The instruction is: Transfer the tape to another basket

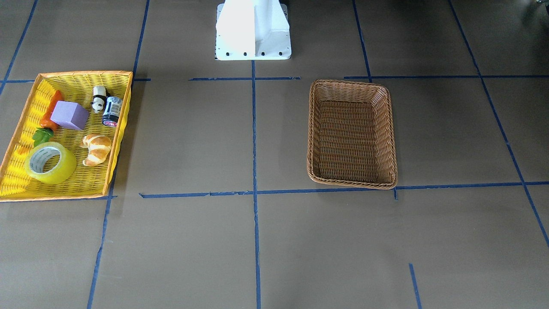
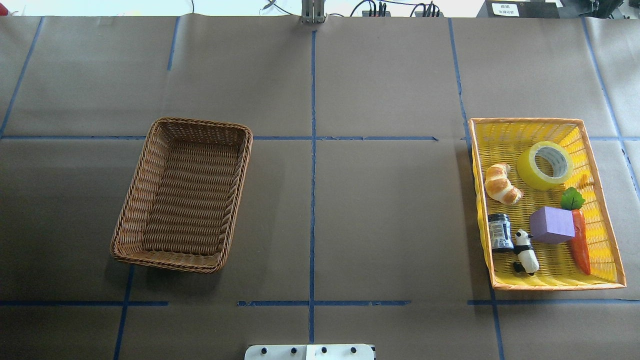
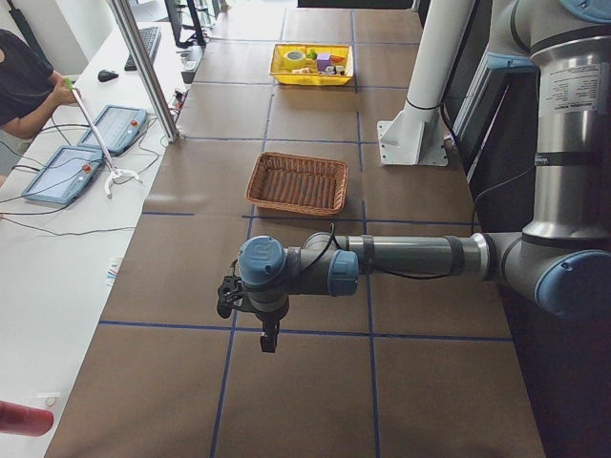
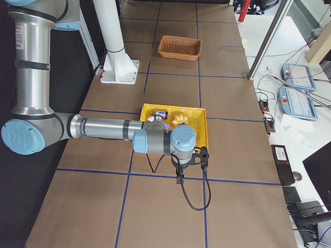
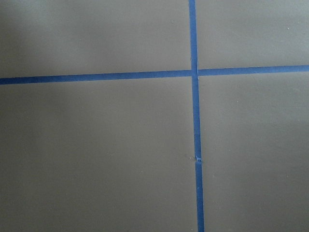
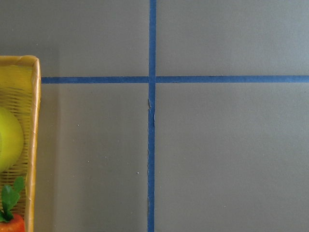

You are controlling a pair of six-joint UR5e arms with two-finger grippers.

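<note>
The tape [image 2: 545, 165], a yellow-green roll with a white core, lies flat in the far corner of the yellow basket [image 2: 525, 120], beside a croissant [image 2: 502, 184]. The front-facing view shows the tape [image 1: 50, 163] at lower left, and its edge [image 6: 9, 137] shows in the right wrist view. The brown wicker basket [image 2: 200, 122] stands empty on the table's left half. My left gripper [image 3: 270, 339] hangs beyond the wicker basket's end, seen only from the side; I cannot tell its state. My right gripper [image 4: 179, 179] hangs just outside the yellow basket; I cannot tell its state.
The yellow basket also holds a purple block [image 2: 552, 225], a carrot [image 2: 581, 245], a panda figure [image 2: 526, 252] and a dark jar [image 2: 500, 232]. A white base mount [image 1: 253, 30] stands at the robot's side. A person [image 3: 24, 81] sits at a side desk.
</note>
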